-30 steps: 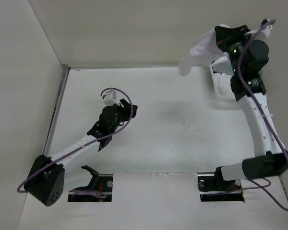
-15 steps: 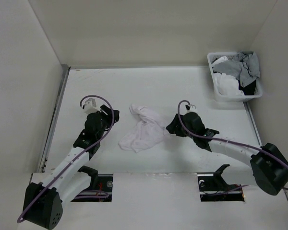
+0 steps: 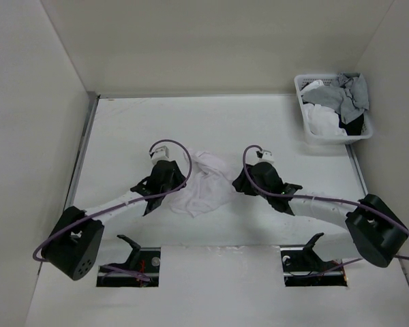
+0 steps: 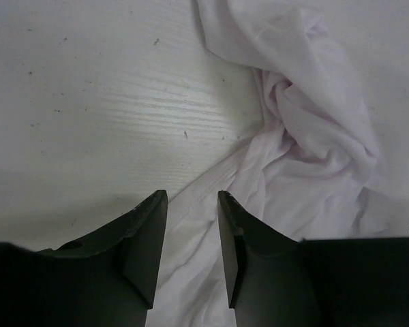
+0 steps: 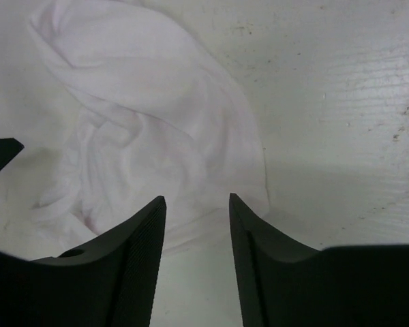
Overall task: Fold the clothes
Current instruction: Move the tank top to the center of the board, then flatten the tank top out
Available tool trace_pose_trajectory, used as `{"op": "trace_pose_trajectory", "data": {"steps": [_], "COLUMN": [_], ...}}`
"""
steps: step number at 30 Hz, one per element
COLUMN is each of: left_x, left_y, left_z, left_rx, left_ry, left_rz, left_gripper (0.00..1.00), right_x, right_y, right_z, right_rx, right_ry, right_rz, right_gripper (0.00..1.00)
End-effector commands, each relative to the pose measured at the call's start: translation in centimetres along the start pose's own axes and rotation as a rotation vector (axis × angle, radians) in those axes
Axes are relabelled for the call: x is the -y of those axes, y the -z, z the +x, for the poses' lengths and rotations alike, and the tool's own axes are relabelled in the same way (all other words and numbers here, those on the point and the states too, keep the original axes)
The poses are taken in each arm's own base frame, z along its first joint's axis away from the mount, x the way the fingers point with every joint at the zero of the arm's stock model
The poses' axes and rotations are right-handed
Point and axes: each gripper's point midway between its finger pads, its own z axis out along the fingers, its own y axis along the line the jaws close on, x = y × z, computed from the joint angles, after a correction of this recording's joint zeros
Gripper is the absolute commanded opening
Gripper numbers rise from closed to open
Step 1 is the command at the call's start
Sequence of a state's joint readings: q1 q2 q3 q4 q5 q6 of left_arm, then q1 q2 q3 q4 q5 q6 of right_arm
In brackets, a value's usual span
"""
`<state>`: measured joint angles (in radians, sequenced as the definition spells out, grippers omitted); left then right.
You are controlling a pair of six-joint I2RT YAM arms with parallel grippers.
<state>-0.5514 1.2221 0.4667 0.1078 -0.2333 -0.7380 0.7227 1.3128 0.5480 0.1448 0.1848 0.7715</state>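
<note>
Garment [image 3: 203, 185]: white, crumpled on the table [image 3: 123, 129], unfolded.
Step, judged: spreading it flat before any fold. The next move calls for pinching opposite edges and drawing them apart.
Left gripper [image 4: 191, 204]: at the garment's left hem, jaws partly apart, clamping nothing.
Right gripper [image 5: 196, 204]: at its right edge, likewise apart and empty.

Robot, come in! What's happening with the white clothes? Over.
Left pincer open over the white garment, left edge. Right pincer open over its right edge. Garment crumpled, not folded. Nothing in the way; laundry basket off in the corner.
</note>
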Motion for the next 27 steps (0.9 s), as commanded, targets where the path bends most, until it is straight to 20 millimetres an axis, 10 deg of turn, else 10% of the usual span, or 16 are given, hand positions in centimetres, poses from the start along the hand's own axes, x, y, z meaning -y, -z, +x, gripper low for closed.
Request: {"op": "trace_pose_trajectory", "data": {"steps": [1, 6, 13, 20, 27], "left_x": [2.1, -1.2, -4.5, -5.0, -5.1], "left_y": [-0.2, 0.3, 1.8, 2.2, 3.1], "left_z": [-2.3, -0.1, 3.3, 5.1, 6.0], "left_rx": [0.069, 0.029, -0.053, -0.13, -0.15], "left_ry": [-0.005, -0.032, -0.027, -0.048, 0.005], "left_rz": [0.044, -0.053, -0.154, -0.165, -0.163], "left_gripper": [0.33, 0.33, 0.4, 0.4, 0.39], "right_x": [-1.3, 0.5, -3.6, -2.7, -13.6], "right_y": [-0.2, -0.8, 0.0, 0.6, 2.5], "right_z": [-1.7, -0.9, 3.2, 1.5, 7.1], "right_rx": [0.064, 0.04, -0.064, -0.005, -0.167], "right_ry": [0.019, 0.045, 0.185, 0.197, 0.373], "right_rz": [0.008, 0.089, 0.004, 0.068, -0.26], "right_gripper": [0.5, 0.54, 0.48, 0.49, 0.45]}}
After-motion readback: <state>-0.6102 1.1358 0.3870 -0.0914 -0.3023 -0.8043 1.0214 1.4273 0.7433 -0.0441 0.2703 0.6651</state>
